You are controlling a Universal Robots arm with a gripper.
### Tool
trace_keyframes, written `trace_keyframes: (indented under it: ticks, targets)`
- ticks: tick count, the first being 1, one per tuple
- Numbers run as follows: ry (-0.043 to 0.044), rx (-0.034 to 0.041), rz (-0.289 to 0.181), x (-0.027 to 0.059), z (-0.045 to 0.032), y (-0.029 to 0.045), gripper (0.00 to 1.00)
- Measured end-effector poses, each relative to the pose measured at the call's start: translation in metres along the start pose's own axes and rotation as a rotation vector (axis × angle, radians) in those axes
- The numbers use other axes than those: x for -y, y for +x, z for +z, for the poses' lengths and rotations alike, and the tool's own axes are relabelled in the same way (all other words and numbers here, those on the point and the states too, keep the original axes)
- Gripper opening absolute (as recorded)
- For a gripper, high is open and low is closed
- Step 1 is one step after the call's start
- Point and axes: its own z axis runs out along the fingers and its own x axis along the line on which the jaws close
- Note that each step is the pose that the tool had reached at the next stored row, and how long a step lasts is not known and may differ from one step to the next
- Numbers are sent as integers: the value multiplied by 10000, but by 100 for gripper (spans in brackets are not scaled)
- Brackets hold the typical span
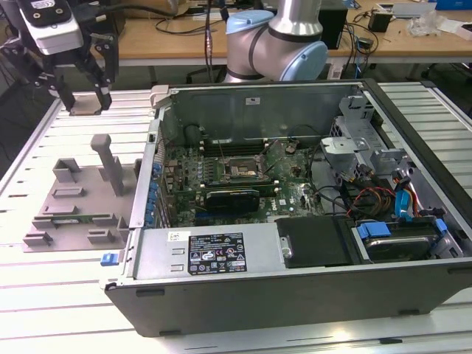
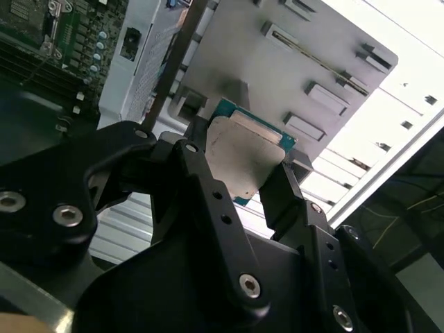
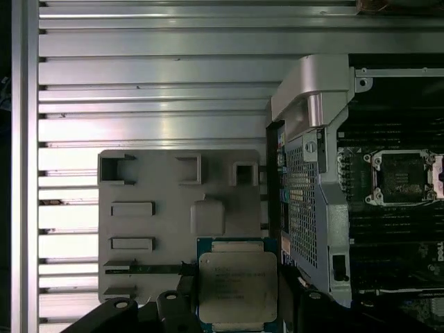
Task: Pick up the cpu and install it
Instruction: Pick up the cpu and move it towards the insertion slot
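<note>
The cpu, a square chip with a pale silver top and a green-blue edge, sits between my gripper's two black fingers in both wrist views. The gripper is shut on the cpu by two opposite edges and holds it in the air above the grey fixture plate. In the exterior view the gripper hangs at the far left, outside the open computer case. The motherboard's dark metal-framed socket lies inside the case, well towards the exterior view's right of the gripper.
The grey fixture plate carries raised blocks and an upright post beside the case wall. Cables, a drive cage and a graphics card crowd the case. The ribbed aluminium table extends around it.
</note>
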Motion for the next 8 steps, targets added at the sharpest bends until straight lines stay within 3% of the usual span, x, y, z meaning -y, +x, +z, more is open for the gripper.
trace_keyframes:
  ticks: [2, 8]
  targets:
    - [0, -1, 0, -1, 1, -44, 55]
    - [1, -1, 0, -6, 6, -271, 55]
